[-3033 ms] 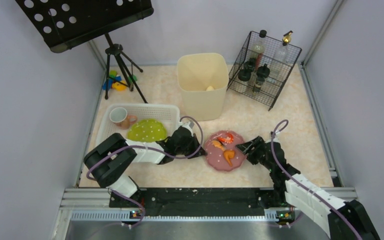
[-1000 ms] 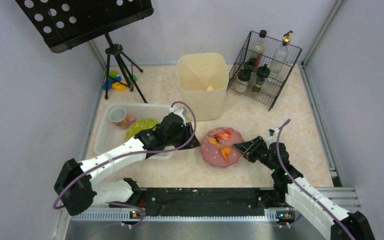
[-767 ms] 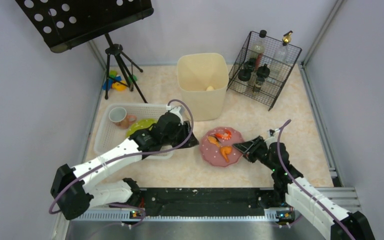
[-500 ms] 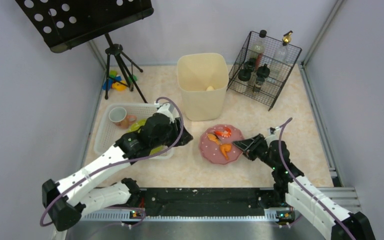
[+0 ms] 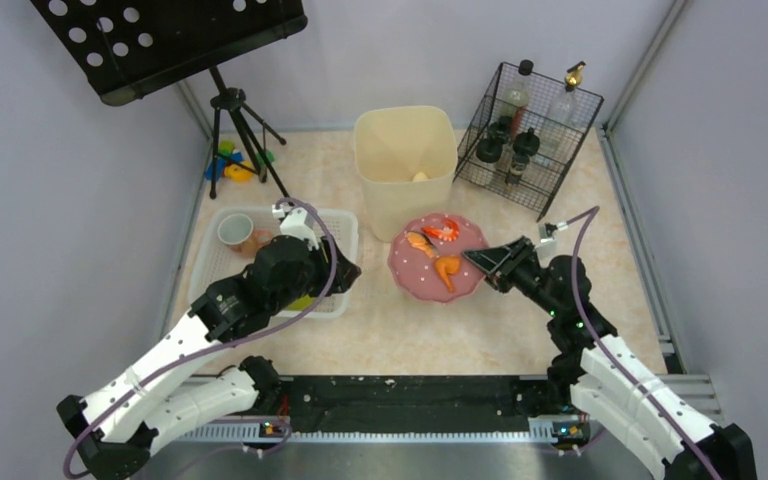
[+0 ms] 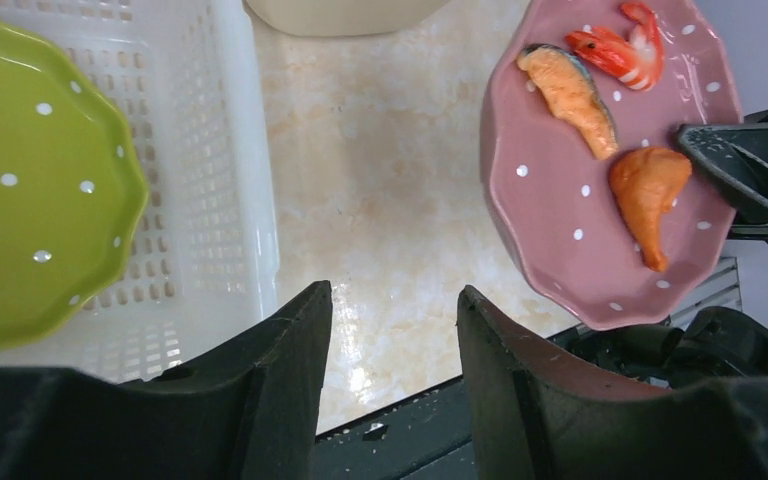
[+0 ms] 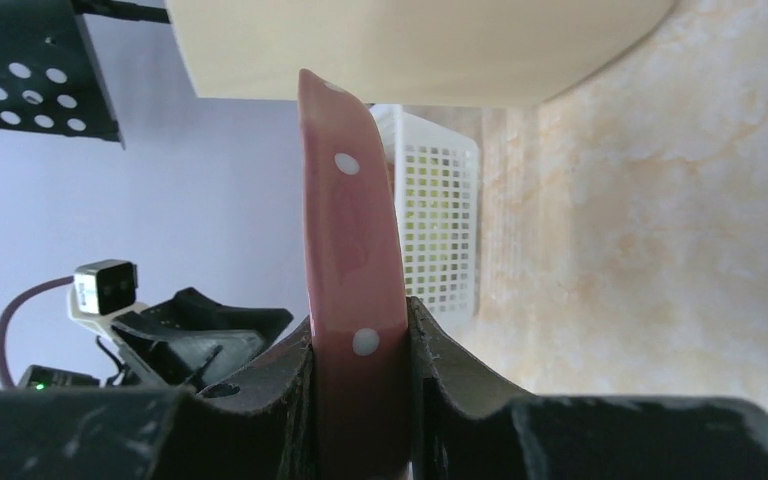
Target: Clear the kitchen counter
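Note:
A pink dotted plate [image 5: 422, 270] carrying a shrimp [image 5: 442, 230], a salmon piece [image 5: 418, 242] and a drumstick [image 5: 447, 268] hangs above the marble kitchen counter [image 5: 560, 230], just in front of the beige bin [image 5: 405, 170]. My right gripper [image 5: 480, 258] is shut on its right rim; in the right wrist view the plate's edge [image 7: 350, 250] stands clamped in the gripper [image 7: 360, 330]. Raised beside the white basket [image 5: 335, 222], my left gripper [image 5: 343, 274] is open with nothing in it [image 6: 395, 300]. The green plate [image 6: 40, 190] lies in the basket [image 6: 240, 180].
A cup [image 5: 237, 232] sits in the basket's back corner. A wire rack with bottles [image 5: 528, 135] stands at the back right, a black stand on a tripod [image 5: 230, 110] at the back left with small toys [image 5: 230, 160] behind it. A black rail [image 5: 400, 395] runs along the front.
My right gripper has lifted the pink plate off the counter and carried it back toward the bin. My left arm has risen and pulled left over the basket, its jaws widening.

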You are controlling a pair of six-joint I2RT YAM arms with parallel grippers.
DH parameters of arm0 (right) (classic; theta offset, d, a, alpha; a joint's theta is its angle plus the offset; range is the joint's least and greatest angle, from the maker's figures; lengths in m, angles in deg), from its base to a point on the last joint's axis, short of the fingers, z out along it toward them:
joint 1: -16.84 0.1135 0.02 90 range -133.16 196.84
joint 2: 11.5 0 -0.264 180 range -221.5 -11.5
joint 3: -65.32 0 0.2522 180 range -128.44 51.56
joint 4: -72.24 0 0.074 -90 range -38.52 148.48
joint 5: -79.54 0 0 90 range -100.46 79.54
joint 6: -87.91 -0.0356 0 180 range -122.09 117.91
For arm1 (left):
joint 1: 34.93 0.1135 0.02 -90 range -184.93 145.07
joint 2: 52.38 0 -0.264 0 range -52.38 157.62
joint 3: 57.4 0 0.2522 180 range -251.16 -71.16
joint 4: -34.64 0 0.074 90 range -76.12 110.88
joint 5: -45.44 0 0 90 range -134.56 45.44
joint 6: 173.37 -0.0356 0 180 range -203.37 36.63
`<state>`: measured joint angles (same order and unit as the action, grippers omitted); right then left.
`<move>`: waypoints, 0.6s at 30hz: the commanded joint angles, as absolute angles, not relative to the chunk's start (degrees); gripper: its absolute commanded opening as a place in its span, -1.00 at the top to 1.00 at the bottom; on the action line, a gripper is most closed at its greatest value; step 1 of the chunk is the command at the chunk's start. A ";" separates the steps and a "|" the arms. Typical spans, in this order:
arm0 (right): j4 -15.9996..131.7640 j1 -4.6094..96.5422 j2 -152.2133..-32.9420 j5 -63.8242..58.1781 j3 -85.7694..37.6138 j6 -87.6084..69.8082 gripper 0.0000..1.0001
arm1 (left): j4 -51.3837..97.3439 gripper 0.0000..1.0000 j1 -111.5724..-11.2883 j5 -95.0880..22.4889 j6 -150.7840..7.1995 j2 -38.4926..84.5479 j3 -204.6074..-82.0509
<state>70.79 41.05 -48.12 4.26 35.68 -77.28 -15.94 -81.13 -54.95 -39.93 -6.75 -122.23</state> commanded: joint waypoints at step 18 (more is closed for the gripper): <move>75.63 41.73 -55.97 8.00 8.40 -84.06 1.00 | -18.39 -0.08 -81.12 -57.25 -40.64 -12.63 -124.86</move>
<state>66.88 41.22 -56.12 7.75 18.26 -80.15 -19.85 -81.13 -57.27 -40.22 -12.15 -123.69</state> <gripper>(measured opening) 0.257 0.542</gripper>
